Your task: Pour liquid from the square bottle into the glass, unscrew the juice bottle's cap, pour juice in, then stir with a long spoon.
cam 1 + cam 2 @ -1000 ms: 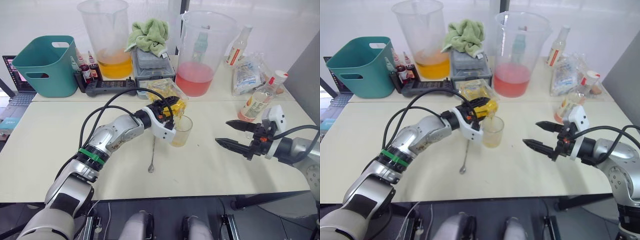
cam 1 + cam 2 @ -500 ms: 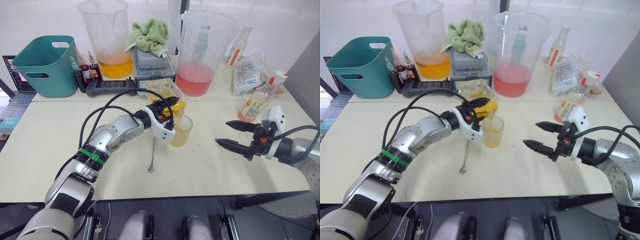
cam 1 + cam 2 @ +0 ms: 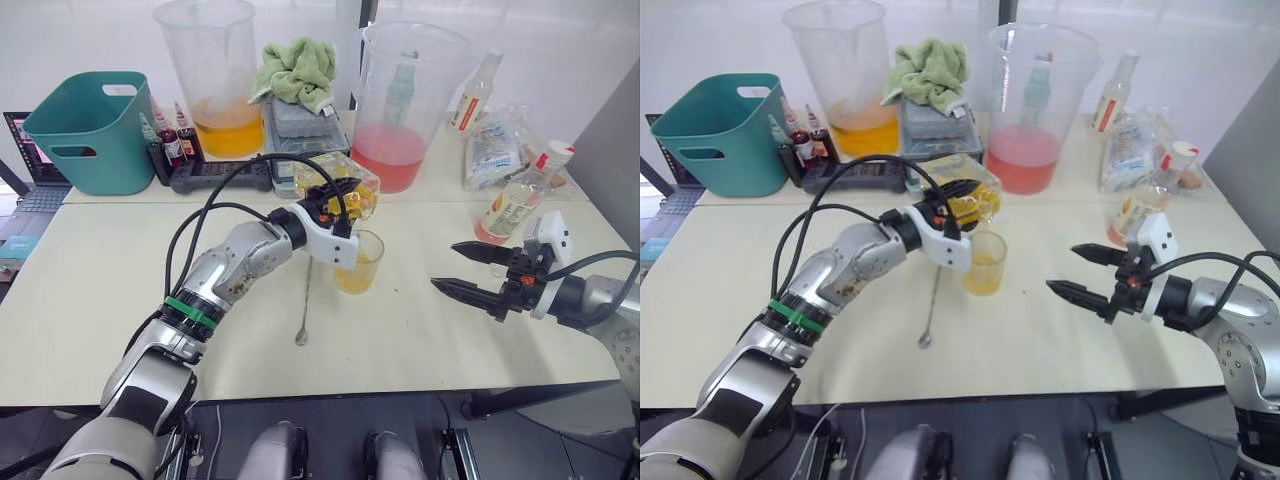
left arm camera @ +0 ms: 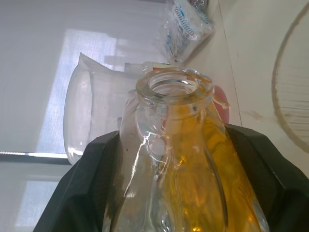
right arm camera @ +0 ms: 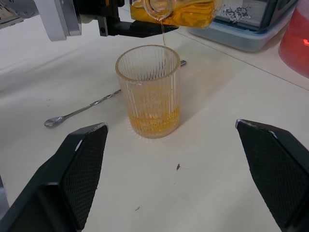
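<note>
My left gripper (image 3: 328, 203) is shut on the square bottle (image 3: 342, 195), holding it tilted just above the glass (image 3: 358, 262). The bottle (image 4: 178, 145) has an open mouth and yellow liquid inside. A thin stream still runs from it into the glass (image 5: 149, 92), which holds a low layer of yellow liquid. The long spoon (image 3: 304, 300) lies on the table left of the glass. My right gripper (image 3: 466, 268) hovers open to the right of the glass, a hand's width away. The juice bottle (image 3: 512, 208) with its cap (image 3: 561, 151) on stands behind the right gripper.
Along the back stand a teal bin (image 3: 90, 130), small dropper bottles (image 3: 175, 135), a jug with orange liquid (image 3: 215, 80), a green cloth (image 3: 297, 68) on a box, a jug with pink liquid (image 3: 405, 105), a slim bottle (image 3: 475, 92) and plastic bags (image 3: 495, 145).
My left gripper has raised the square bottle a little, straight up over the glass rim. The glass, spoon and right arm have stayed in place.
</note>
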Tool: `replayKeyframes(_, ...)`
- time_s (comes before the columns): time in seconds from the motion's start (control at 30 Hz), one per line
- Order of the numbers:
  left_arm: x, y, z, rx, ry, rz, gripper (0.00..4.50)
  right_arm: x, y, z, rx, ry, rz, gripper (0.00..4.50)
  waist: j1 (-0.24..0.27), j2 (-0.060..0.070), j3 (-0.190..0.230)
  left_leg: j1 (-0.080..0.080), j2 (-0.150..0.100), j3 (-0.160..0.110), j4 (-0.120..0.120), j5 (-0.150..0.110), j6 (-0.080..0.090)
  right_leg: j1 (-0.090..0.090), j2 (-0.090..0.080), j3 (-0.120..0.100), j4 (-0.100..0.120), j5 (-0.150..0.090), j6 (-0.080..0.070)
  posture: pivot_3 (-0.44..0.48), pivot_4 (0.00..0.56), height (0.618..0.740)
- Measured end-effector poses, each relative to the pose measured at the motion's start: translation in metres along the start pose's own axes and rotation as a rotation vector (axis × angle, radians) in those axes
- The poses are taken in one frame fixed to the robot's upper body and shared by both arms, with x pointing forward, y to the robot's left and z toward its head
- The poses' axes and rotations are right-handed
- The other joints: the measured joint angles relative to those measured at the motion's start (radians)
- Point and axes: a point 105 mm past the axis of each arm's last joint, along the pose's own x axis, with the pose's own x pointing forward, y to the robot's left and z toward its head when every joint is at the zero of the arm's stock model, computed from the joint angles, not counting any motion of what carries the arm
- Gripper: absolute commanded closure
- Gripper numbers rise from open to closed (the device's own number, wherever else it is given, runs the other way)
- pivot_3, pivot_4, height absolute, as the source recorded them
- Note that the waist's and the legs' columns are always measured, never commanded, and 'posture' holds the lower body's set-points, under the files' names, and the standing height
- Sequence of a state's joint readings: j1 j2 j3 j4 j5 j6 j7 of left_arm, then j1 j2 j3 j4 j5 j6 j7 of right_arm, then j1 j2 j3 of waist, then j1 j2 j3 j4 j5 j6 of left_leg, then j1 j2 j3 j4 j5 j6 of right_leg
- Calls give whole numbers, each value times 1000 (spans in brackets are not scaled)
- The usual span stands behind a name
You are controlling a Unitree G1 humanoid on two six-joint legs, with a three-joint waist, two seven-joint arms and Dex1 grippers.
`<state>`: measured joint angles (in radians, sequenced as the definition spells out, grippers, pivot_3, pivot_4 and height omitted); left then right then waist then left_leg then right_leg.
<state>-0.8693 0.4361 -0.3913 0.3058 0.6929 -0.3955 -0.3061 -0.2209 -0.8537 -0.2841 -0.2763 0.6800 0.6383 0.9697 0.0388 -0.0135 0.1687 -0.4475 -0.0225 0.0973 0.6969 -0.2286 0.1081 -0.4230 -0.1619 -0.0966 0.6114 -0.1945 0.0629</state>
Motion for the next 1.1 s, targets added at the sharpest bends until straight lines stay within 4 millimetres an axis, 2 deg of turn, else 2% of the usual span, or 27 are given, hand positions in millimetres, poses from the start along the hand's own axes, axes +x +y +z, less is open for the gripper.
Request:
replayKeyframes(0.17,-4,8,-6,-46,24,20,1720,1,-2,2,-5,0,10,0,1,0,0,0,0,0,0,0,0,0,0,0,0,0,0,0,150,740)
replayKeyframes(0.23,-6,12,-9,-117,37,32,1720,3,-3,4,-12,-2,22,0,1,0,0,0,0,0,0,0,0,0,0,0,0,0,0,0,150,740)
replayKeyframes(0.37,-15,18,-22,-406,101,96,1720,6,-3,2,-9,10,45,0,-1,0,0,0,0,0,1,0,0,0,0,0,0,0,0,0,150,740)
replayKeyframes(0.57,-46,34,-66,-866,279,271,1720,11,-5,11,-35,-4,89,0,-10,0,0,0,1,0,1,0,-1,1,2,0,0,0,0,0,150,740)
replayKeyframes(0.67,-65,38,-88,-1020,370,368,1720,14,-6,13,-41,-5,107,0,-11,0,0,0,1,-1,2,0,-1,2,2,0,1,0,0,0,150,740)
replayKeyframes(0.7,-74,38,-100,-1091,418,422,1720,15,-7,15,-45,-6,113,0,-11,0,0,0,1,-1,2,0,-1,2,2,0,1,0,0,0,150,740)
replayKeyframes(0.83,-102,31,-123,-1244,526,551,1720,20,-7,17,-46,-2,145,0,-9,0,0,0,0,-2,2,1,-1,2,2,-1,1,0,0,0,150,740)
replayKeyframes(1.0,-115,0,-130,-1374,628,552,1720,23,-8,16,-48,11,160,0,0,0,0,0,0,-1,2,1,-1,3,1,-1,1,0,1,0,150,740)
replayKeyframes(1.1,-115,-1,-128,-1404,630,565,1720,24,-8,16,-54,11,170,0,3,-2,0,0,0,-2,2,1,-1,3,1,-1,0,0,1,0,150,740)
